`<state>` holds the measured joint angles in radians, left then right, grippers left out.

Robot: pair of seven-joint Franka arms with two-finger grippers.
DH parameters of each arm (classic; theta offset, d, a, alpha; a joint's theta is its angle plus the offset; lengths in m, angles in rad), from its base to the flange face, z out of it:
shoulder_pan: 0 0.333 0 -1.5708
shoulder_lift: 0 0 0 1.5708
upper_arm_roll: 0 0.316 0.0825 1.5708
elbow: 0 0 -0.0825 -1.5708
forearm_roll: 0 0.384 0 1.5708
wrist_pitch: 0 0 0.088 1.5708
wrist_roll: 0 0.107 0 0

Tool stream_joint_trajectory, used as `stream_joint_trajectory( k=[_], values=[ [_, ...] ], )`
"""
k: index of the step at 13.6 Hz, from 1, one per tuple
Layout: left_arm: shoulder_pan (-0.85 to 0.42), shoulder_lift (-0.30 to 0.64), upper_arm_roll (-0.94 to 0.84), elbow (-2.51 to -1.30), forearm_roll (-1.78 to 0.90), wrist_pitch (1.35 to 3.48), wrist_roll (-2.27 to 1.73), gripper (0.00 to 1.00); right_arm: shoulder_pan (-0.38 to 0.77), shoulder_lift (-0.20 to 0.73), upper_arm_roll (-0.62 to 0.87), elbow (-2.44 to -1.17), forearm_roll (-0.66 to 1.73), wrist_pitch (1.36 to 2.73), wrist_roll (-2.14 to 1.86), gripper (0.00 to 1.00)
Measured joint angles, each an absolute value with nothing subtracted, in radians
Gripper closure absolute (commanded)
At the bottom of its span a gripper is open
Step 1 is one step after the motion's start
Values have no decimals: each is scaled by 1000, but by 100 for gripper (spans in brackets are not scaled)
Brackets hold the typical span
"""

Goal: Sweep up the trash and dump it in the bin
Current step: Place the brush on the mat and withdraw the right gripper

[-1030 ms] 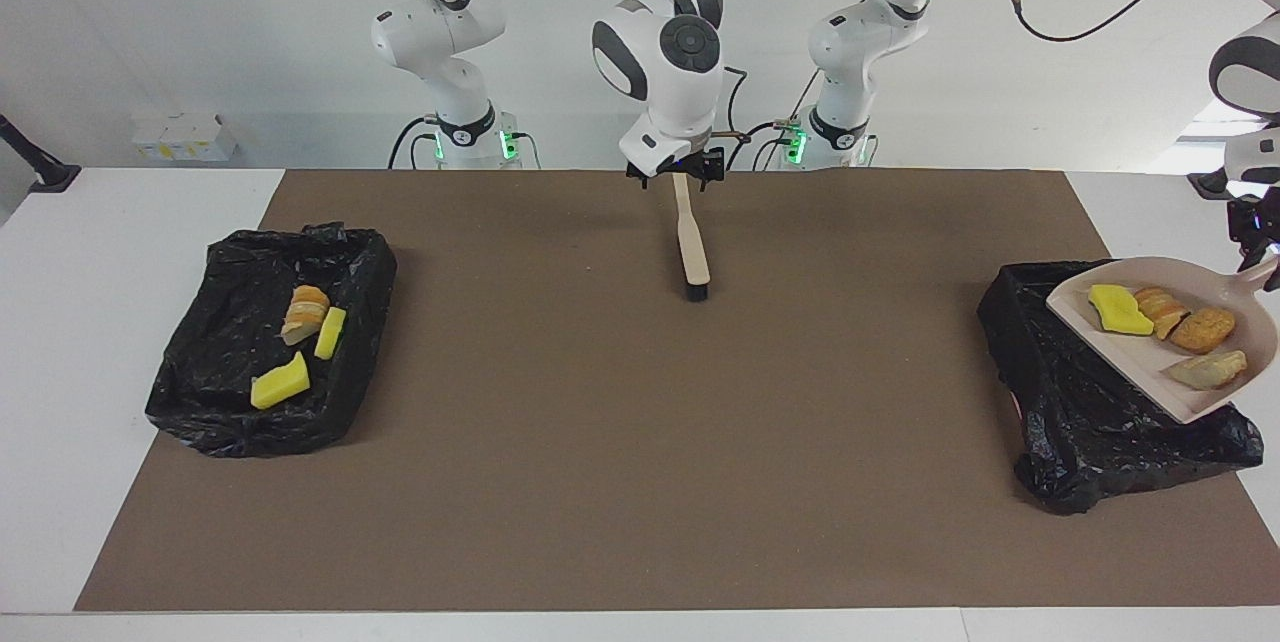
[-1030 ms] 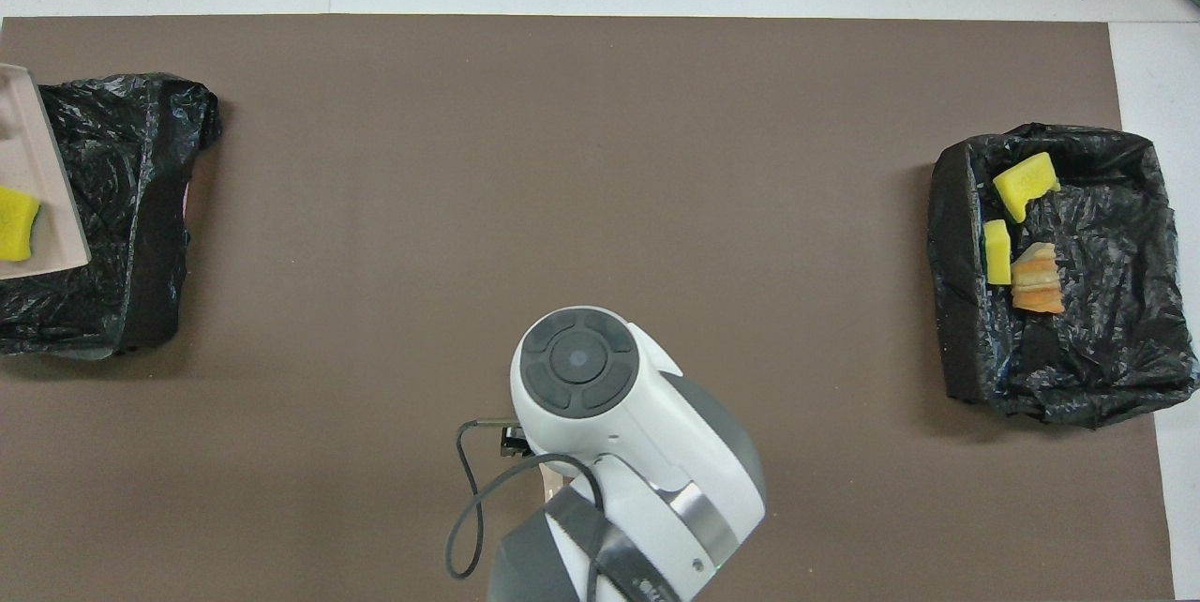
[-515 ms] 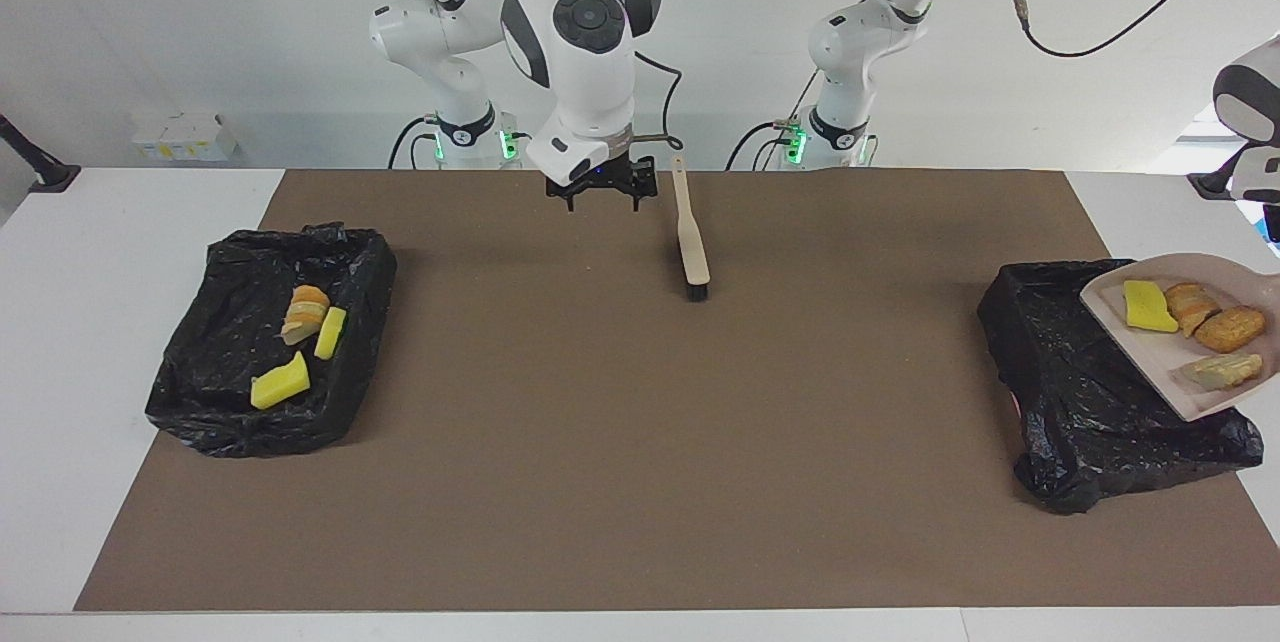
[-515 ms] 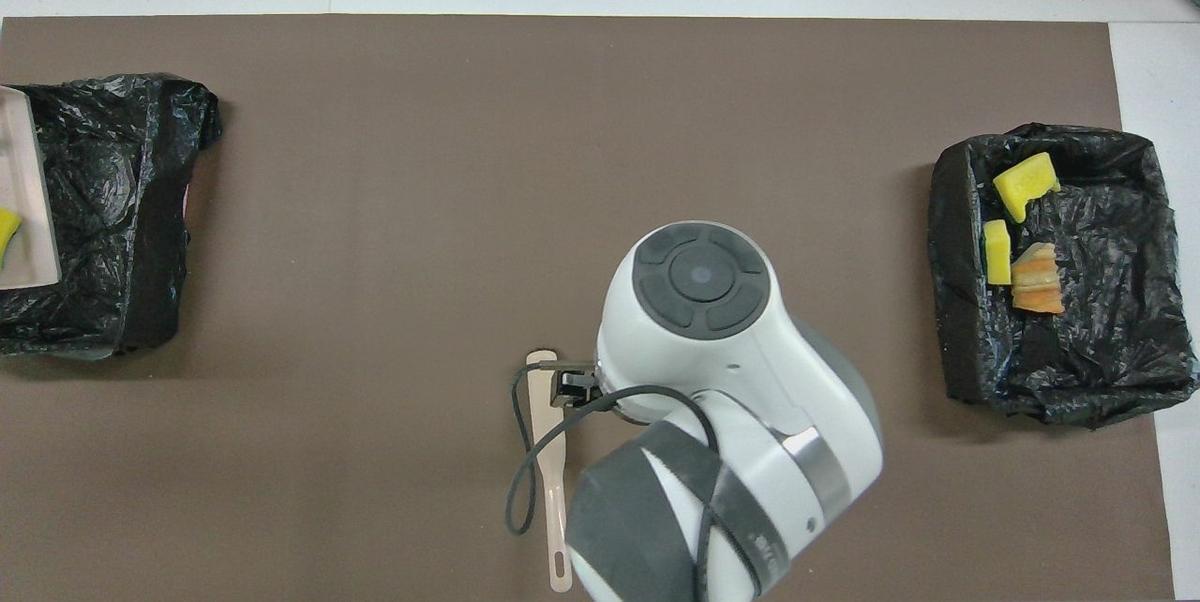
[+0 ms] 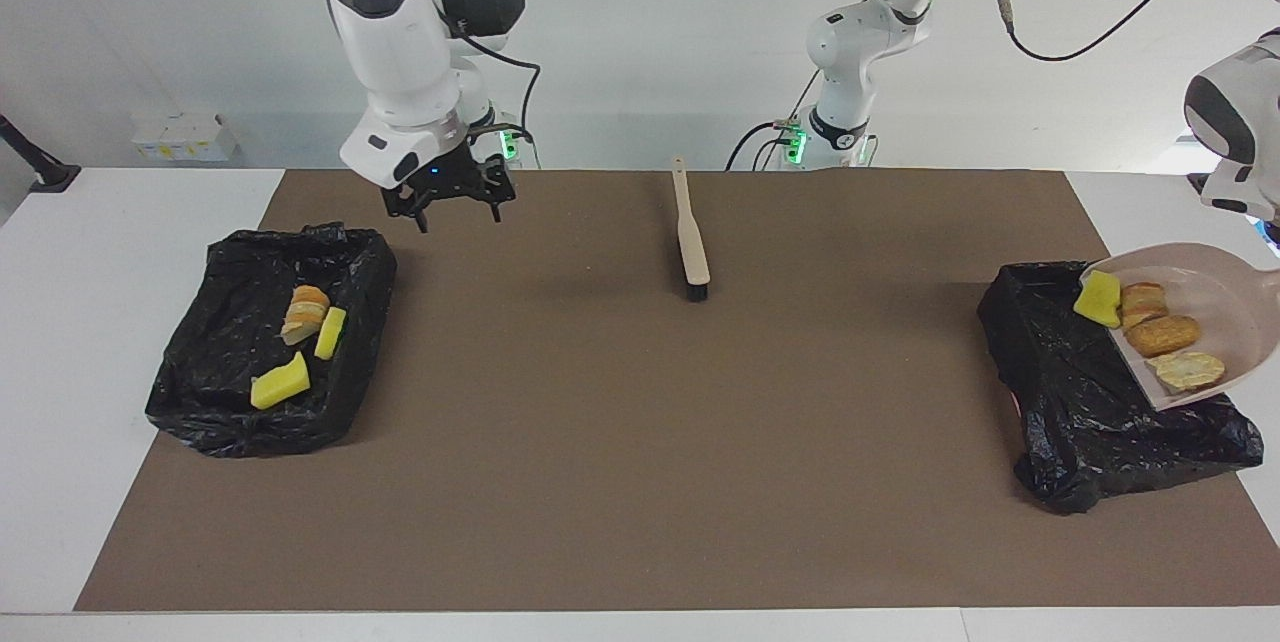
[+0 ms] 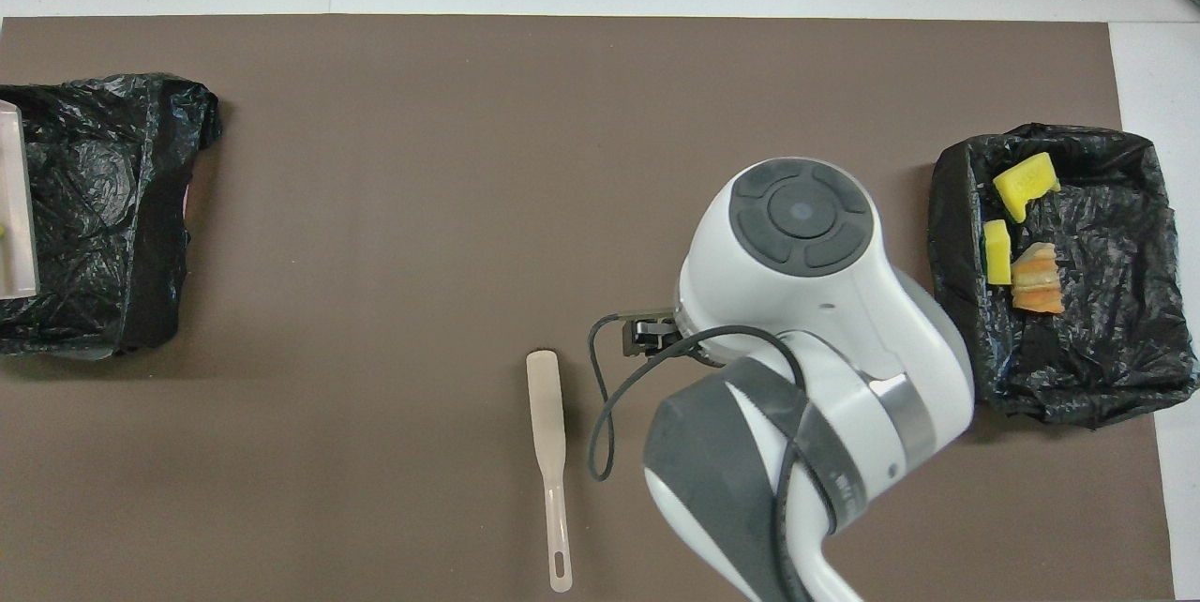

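Table cover: a brown mat (image 5: 600,442) lies over a white table (image 5: 100,252).
Brush: a beige flat-handled brush with dark bristles (image 5: 690,240) lies on the mat, about midway between the two arms' ends, with nothing touching it.
Right gripper (image 5: 450,207): empty, its fingers spread wide, it hangs over the mat just beside the bin at the right arm's end.
Right-end bin: a shallow bin lined with black plastic (image 5: 240,362) holds three trash pieces, two yellow sponge-like wedges (image 5: 280,382) and one tan bread piece (image 5: 305,312).
Left gripper: out of view at the picture's edge, closed tightly on the dustpan's handle.
Dustpan: a beige plastic dustpan (image 5: 1235,282) is held tilted over the other black-lined bin (image 5: 1080,422) at the left arm's end.
Trash in dustpan: one yellow wedge (image 5: 1098,299) at the lower lip and three brown pastry pieces (image 5: 1160,334) beside it.
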<state>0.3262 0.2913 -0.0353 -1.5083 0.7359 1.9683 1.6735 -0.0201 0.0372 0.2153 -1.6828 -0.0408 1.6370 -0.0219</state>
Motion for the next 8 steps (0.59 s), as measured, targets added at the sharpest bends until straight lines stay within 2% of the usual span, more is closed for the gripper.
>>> stream_joint_trajectory(
  k=[5,8],
  values=[
    [306,287,-35,-1500,839,1913,1628,100,-134,30,208,-1637,-66,1594,-78,0],
    [295,274,-35,-1497,907,1911,1623,100,-157,13,173,-1629,-57,1581,-54,0]
  ],
)
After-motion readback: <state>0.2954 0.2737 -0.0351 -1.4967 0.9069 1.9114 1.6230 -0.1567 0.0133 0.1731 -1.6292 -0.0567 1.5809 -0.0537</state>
